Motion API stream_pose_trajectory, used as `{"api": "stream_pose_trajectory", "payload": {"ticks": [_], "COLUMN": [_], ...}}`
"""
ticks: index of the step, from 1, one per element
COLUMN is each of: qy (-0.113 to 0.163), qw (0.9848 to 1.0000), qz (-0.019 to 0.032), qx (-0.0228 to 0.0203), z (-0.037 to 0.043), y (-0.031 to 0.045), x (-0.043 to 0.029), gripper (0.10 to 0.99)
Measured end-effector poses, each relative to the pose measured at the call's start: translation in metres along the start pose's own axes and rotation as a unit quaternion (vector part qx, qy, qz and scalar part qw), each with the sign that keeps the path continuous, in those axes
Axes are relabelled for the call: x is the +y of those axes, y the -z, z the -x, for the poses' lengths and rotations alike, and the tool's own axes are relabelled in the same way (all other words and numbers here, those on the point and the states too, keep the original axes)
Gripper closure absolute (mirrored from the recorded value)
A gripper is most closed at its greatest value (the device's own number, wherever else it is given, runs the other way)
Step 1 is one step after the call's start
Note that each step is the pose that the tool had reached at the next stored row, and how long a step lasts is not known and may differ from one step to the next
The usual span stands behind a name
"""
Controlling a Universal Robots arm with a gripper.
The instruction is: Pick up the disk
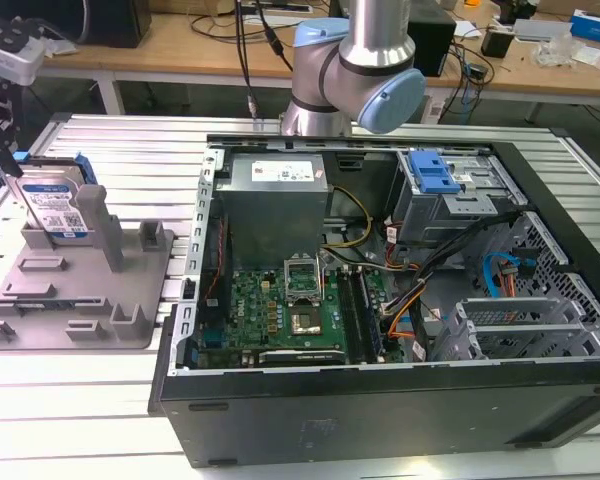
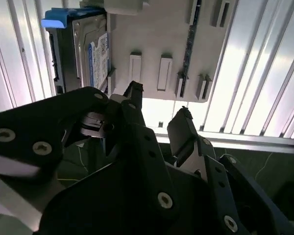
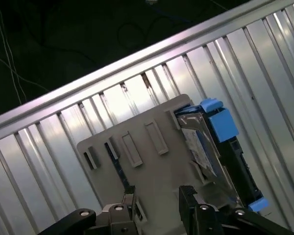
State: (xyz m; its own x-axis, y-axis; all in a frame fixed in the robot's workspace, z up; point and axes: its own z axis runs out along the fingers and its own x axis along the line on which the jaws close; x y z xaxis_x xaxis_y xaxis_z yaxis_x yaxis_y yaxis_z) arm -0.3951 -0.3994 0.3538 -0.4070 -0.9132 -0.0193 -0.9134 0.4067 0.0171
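The disk (image 1: 55, 208) stands on edge in the grey holder (image 1: 100, 300) on the bench (image 1: 110, 140), at the exterior view's left. My tool (image 2: 159, 103) hangs over the holder, fingers apart and empty. The disk is just beside them, not between them.

Dim, backlit hand (image 2: 159, 104); glare perhaps overhead.

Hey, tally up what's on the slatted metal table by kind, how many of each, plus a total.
Disk, standing in the fixture: 1
Grey fixture: 1
Open computer case: 1
Memory stick, standing in the fixture: 1
Total: 4
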Motion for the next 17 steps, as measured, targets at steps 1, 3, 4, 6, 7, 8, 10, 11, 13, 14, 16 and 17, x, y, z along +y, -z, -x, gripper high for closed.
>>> {"api": "stream_pose_trajectory", "payload": {"ticks": [1,3,4,6,7,8,10,11,13,14,16,17], "qy": [0.007,0.026,0.036,0.06,0.067,0.085,0.121,0.137,0.164,0.173,0.176,0.176], "qw": [1.0,0.9997,0.9993,0.9982,0.9977,0.9964,0.9926,0.9906,0.9864,0.9849,0.9844,0.9844], "qz": [-0.0001,0.0001,0.0004,0.0008,0.001,0.0013,0.0019,0.0022,0.0026,0.0028,0.0028,0.0028], "qx": [0.0,0.0003,0.0005,0.0008,0.001,0.0013,0.0018,0.0021,0.0026,0.0027,0.0028,0.0028], "z": [0.0,0.0,0.0,0.0,0.0,0.0,0.0,0.0,0.0,0.0,0.0,0.0], "y": [-0.0001,-0.0003,-0.0004,-0.0007,-0.0008,-0.001,-0.0016,-0.0018,-0.0021,-0.0021,-0.0022,-0.0022], "x": [0.0,0.0,0.0,0.0,0.0,0.0,0.0,0.0,0.0,0.0,0.0,0.0], "gripper": [0.604,0.604,0.604,0.604,0.604,0.604,0.604,0.604,0.604,0.604,0.604,0.604]}}
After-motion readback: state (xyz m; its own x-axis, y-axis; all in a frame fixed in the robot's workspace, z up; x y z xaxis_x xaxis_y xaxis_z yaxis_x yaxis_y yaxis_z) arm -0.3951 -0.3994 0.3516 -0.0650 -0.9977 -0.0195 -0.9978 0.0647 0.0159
